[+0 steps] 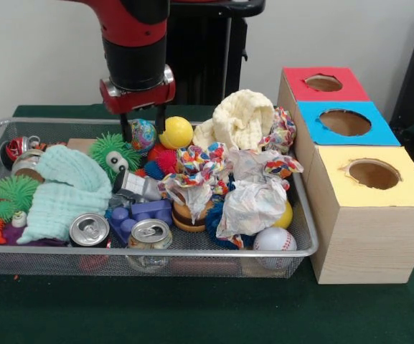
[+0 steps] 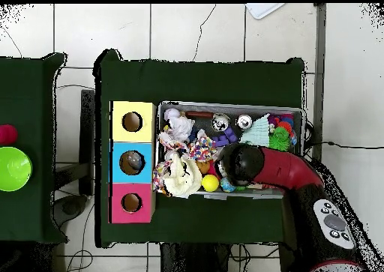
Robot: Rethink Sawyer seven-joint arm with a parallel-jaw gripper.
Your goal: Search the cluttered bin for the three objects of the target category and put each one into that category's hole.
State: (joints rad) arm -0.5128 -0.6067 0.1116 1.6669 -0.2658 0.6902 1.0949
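Observation:
The wire mesh bin (image 1: 192, 252) is piled with toys, cloths and cans; it also shows in the overhead view (image 2: 296, 113). One crushed clear bottle with a dark label (image 1: 136, 185) lies near the bin's middle, between the green fuzzy toy and the purple block. No other bottle shows. My gripper (image 1: 142, 127) hangs open over the bin's far side. Its fingers (image 1: 125, 129) stand either side of a multicoloured ball (image 1: 143, 136), and I cannot tell whether they touch it. In the overhead view the arm (image 2: 251, 164) covers the gripper.
Three boxes stand beside the bin, with a red hole (image 1: 323, 82), a blue hole (image 1: 345, 122) and a yellow hole (image 1: 374, 173). Silver cans (image 1: 89, 230) (image 1: 150, 233) lie at the bin's front. A mint cloth (image 1: 67, 190), crumpled paper (image 1: 253, 201) and a cream cloth (image 1: 242, 118) cover other things.

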